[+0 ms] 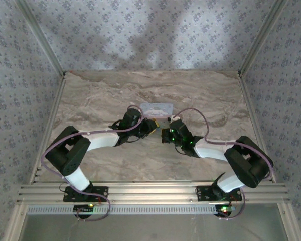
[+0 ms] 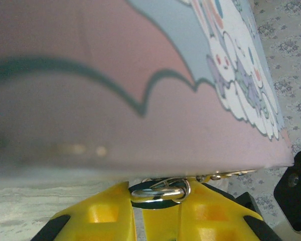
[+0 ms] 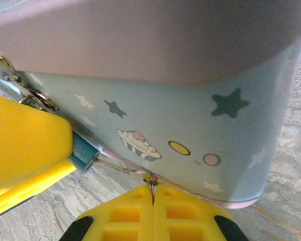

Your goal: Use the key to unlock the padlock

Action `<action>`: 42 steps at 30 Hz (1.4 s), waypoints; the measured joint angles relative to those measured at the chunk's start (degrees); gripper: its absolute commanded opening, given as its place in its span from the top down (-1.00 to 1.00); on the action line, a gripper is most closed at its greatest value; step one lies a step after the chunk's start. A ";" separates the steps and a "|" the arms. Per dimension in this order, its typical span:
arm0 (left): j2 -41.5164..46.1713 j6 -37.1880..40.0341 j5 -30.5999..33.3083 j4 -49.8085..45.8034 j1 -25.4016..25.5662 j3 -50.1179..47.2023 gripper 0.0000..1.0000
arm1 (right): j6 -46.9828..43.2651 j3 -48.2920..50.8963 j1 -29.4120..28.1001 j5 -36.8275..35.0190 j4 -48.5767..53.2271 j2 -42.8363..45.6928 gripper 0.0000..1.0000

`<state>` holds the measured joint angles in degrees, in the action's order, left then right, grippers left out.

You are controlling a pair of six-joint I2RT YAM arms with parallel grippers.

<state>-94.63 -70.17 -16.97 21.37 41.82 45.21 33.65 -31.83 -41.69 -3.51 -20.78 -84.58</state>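
1. Your left tool (image 2: 158, 201) is clenched on the padlock (image 3: 82, 150). It steadies the lock beside the clasp of the tin (image 3: 190, 115), just above the counter (image 3: 291, 165).
2. Your right tool (image 3: 153, 193) is pinched shut on the key (image 3: 118, 165). The key's thin shaft reaches the padlock's end and looks seated, so turning is likely next.
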 measured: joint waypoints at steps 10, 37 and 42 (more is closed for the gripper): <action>0.00 -0.02 0.00 0.00 0.00 0.00 0.79 | 0.00 -0.15 0.00 0.98 -0.09 -0.13 1.00; 0.00 -0.02 0.09 0.33 -0.02 0.00 0.80 | -1.95 2.03 0.00 1.01 -6.16 -0.61 1.00; -0.02 -0.04 0.31 0.66 -0.02 0.00 0.80 | -2.40 2.19 0.02 0.96 -6.75 -0.61 1.00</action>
<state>-94.65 -70.22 -16.67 22.02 41.80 45.21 31.24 -29.65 -41.67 -2.55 -27.53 -85.19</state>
